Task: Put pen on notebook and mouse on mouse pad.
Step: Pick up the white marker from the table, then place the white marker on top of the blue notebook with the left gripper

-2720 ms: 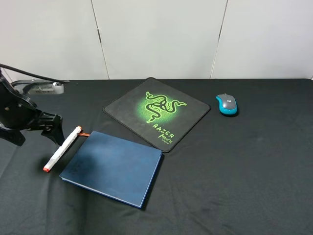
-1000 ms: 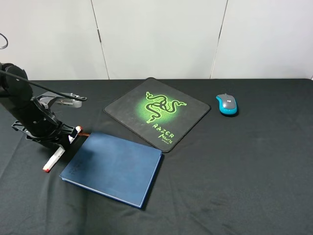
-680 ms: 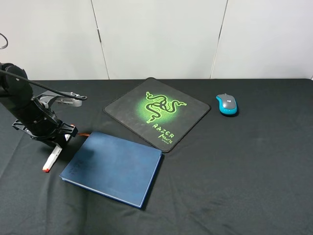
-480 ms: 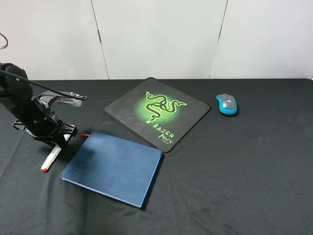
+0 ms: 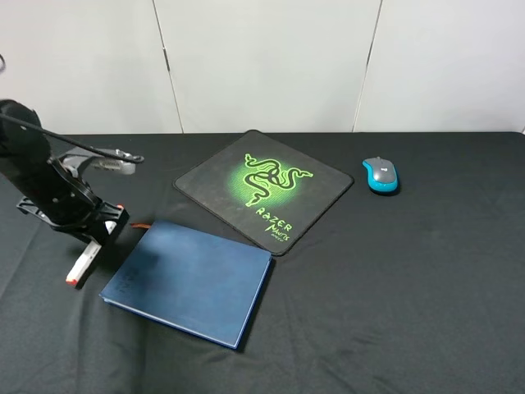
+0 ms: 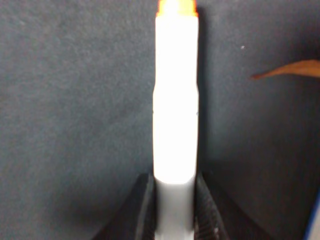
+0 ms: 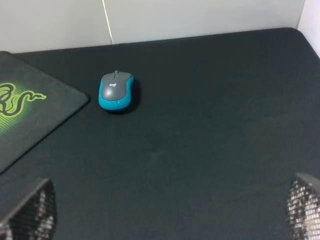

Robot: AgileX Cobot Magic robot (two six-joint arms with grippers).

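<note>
The white pen [image 5: 82,264] lies on the black table left of the dark blue notebook [image 5: 190,281], one red end toward the front. My left gripper [image 5: 102,231] is shut on the pen's far part. In the left wrist view both fingers [image 6: 144,200] press the pen [image 6: 175,115] from either side. The teal mouse [image 5: 381,175] rests on the table right of the black Razer mouse pad [image 5: 264,187]. In the right wrist view my right gripper [image 7: 167,205] is open, well back from the mouse [image 7: 116,91]. That gripper is out of the high view.
The notebook's orange ribbon [image 6: 289,70] pokes out beside the pen. A grey bracket [image 5: 105,162] sits behind the left arm. The mouse pad's corner [image 7: 30,112] lies left of the mouse.
My left gripper has moved over the pen's far part and shut on it. The pen's front end has shifted slightly left. The mouse, pad and notebook are unmoved.
</note>
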